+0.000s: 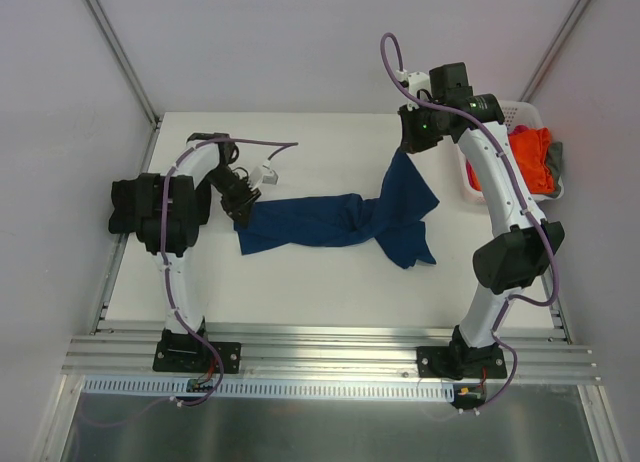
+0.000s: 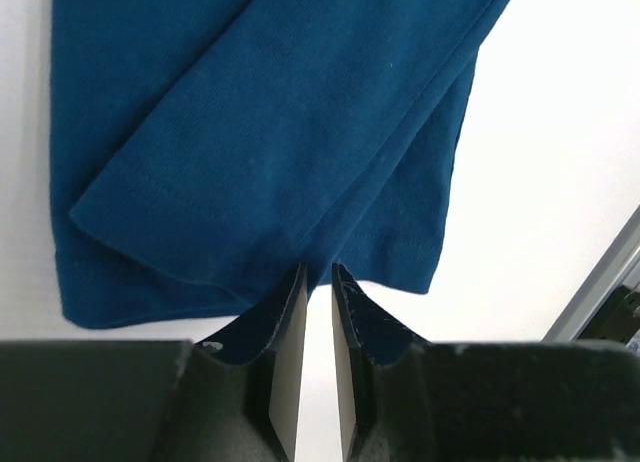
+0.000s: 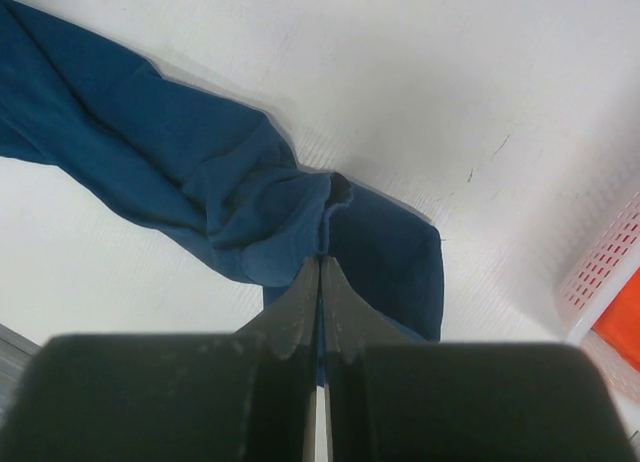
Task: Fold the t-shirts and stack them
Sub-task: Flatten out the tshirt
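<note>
A navy blue t-shirt (image 1: 320, 222) lies stretched in a twisted band across the white table. Its right end is lifted off the surface, where my right gripper (image 1: 408, 145) is shut on a bunched fold. In the right wrist view the shirt (image 3: 200, 182) trails away to the left from the closed tips of that gripper (image 3: 322, 260). My left gripper (image 1: 243, 210) is at the shirt's left end. In the left wrist view this gripper (image 2: 318, 272) stands open by a narrow gap, its tips at the shirt's stitched hem (image 2: 250, 112), with white table showing between the fingers.
A white plastic basket (image 1: 520, 112) stands at the table's back right corner, holding an orange shirt (image 1: 530, 157) and some grey cloth (image 1: 556, 157). The basket's mesh wall (image 3: 600, 272) shows at the right edge of the right wrist view. A metal rail (image 2: 600, 282) borders the table.
</note>
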`<state>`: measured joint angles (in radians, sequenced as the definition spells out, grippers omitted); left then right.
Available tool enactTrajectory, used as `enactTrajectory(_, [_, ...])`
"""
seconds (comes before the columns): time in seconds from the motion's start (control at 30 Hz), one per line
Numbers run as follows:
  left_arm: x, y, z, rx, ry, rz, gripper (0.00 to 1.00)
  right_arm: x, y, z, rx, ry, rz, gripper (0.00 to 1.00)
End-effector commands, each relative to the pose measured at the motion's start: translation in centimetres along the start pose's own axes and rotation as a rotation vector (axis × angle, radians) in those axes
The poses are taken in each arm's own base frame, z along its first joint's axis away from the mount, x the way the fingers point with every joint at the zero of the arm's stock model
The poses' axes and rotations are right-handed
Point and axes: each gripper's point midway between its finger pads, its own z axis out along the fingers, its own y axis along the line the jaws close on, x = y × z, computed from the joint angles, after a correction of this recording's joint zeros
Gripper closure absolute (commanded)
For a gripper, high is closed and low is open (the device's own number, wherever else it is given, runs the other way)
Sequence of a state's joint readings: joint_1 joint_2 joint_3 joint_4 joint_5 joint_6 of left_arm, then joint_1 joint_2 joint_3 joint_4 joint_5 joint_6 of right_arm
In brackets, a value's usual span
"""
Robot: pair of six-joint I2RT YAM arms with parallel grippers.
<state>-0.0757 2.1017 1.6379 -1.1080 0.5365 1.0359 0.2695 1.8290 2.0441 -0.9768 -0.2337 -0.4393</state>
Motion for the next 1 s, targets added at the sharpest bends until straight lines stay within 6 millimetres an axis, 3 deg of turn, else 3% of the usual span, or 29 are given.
enactTrajectory(0.0, [0.4,-0.6,0.8,0.033,0.034,-0.021,0.84,-1.7,-0.3,-2.1,0.033,-0.073,-0.03,0.99])
enactTrajectory(0.2, [1.1,0.0,1.2,0.02,0.086,-0.048,0.89,-1.9,-0.4,-2.1,0.037,-0.079,-0.029,0.99])
enactTrajectory(0.33, [1.0,0.1,1.2,0.017,0.082,-0.054,1.0,-1.9,-0.4,-2.0,0.036,-0.077,-0.029,0.99])
enactTrajectory(0.53, [0.1,-0.1,0.2,0.001,0.032,-0.053,1.0,-2.2,-0.4,-2.3,0.036,-0.087,-0.024,0.99])
enactTrajectory(0.63, [-1.1,0.0,-1.8,-0.059,-0.024,-0.038,1.0,-2.6,-0.6,-3.1,0.056,-0.106,-0.033,0.99])
enactTrajectory(0.73, [-2.8,-0.2,-4.9,-0.147,-0.095,-0.005,1.0,-3.2,-1.0,-4.6,0.094,-0.138,-0.05,0.99])
enactTrajectory(0.83, [-5.0,-1.5,-8.9,-0.246,-0.182,0.047,1.0,-3.4,-1.7,-6.3,0.141,-0.165,-0.068,0.99])
enactTrajectory(0.97, [-6.5,-3.3,-11.8,-0.312,-0.269,0.052,1.0,-2.8,-3.1,-8.2,0.216,-0.178,-0.053,0.99])
